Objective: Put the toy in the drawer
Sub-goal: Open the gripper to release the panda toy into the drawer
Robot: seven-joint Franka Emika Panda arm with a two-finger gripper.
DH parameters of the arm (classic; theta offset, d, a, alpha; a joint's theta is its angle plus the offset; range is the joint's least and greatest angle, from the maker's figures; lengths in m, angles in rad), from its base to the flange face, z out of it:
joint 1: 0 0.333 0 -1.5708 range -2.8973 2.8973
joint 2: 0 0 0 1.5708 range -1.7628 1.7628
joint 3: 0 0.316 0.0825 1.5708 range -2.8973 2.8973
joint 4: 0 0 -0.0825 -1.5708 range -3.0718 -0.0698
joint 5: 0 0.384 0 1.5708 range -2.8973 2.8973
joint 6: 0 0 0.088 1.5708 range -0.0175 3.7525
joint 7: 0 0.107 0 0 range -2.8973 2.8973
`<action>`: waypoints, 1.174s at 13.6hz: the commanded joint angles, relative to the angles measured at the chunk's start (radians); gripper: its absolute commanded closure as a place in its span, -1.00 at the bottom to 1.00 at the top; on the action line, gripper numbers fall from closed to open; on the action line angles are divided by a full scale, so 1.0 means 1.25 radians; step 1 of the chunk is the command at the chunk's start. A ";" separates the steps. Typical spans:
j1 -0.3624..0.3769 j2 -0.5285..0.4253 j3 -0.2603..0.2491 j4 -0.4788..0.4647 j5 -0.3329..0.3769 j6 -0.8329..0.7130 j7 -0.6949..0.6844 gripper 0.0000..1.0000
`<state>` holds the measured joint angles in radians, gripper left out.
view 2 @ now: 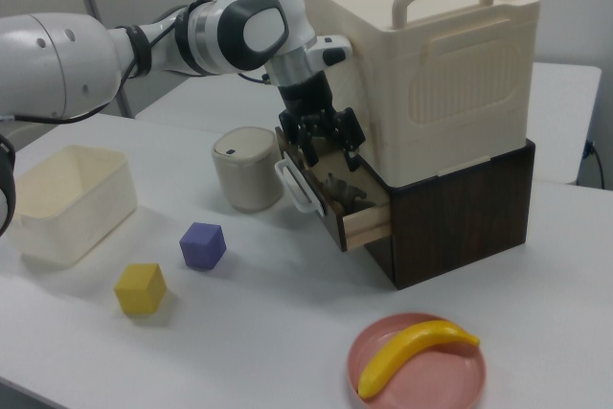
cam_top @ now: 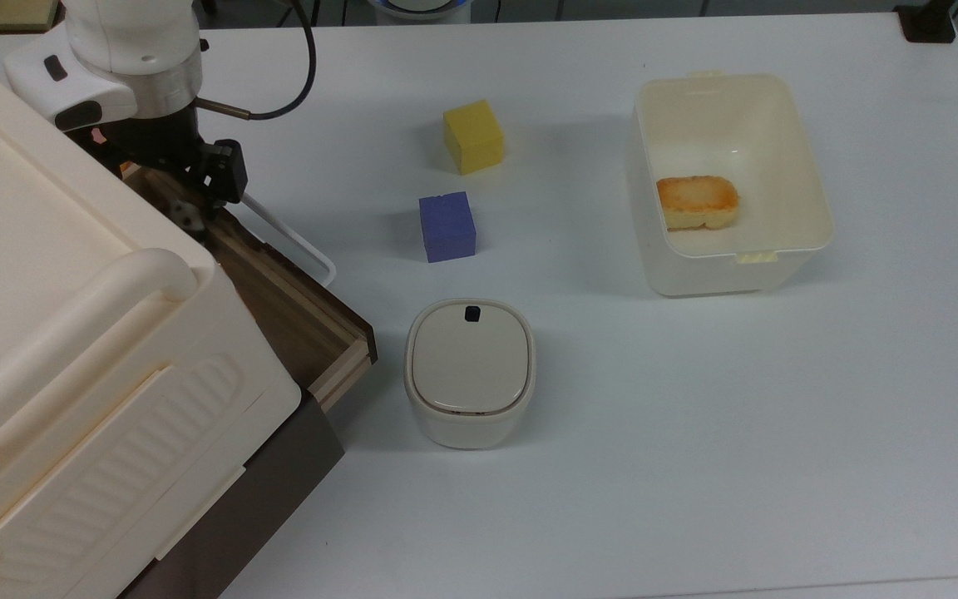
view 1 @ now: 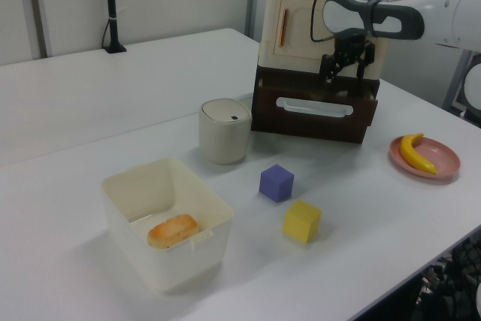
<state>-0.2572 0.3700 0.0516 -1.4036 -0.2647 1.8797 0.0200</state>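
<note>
Plainly, the jaws stand wide apart and hold nothing: in the left view the two dark fingers [view 1: 328, 68] are spread either side of an empty gap, and the right view shows the same spread. The gripper [cam_top: 177, 179] hangs just above the open drawer [cam_top: 346, 359], at its end nearer the top view's upper edge.

Directly under the gap lies the toy [cam_top: 189, 215], a tiny white figure with black patches, resting on the light brown wood floor of the drawer close against the cabinet's front. It is apart from both fingers. Its exact posture is too small to tell.

The drawer is pulled out from the foot of the cream cabinet [cam_top: 46, 316], with a pale wooden rim and a white loop handle [cam_top: 300, 245] on its front.

The gripper [view 2: 324, 141] points straight down. The wrist above it is white with a metal ring, a black cable looping off it, and the white arm [view 2: 115, 50] reaches in from the right view's left.

Out on the white table [cam_top: 695, 433], the purple cube [cam_top: 446, 226] and yellow cube [cam_top: 472, 136] sit well apart from the drawer; a lidded cream bin [cam_top: 469, 372] stands just beside the drawer's corner. Farther off is a cream tub [cam_top: 812, 166] with a browned piece of bread [cam_top: 697, 200] inside.
</note>
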 commanded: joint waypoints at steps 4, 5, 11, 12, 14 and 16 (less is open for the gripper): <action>-0.002 -0.006 0.003 0.007 -0.009 0.011 0.001 -1.00; -0.002 -0.006 0.003 0.006 -0.009 0.005 0.001 -1.00; 0.054 -0.057 0.019 0.001 -0.007 -0.063 0.007 -1.00; 0.063 -0.075 0.026 0.001 -0.003 -0.079 0.011 -1.00; 0.087 -0.100 0.026 0.001 0.002 -0.085 0.018 -1.00; 0.107 -0.139 0.026 -0.009 0.003 -0.106 0.057 -1.00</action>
<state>-0.1608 0.2785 0.0847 -1.3862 -0.2645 1.7980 0.0307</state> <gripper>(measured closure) 0.000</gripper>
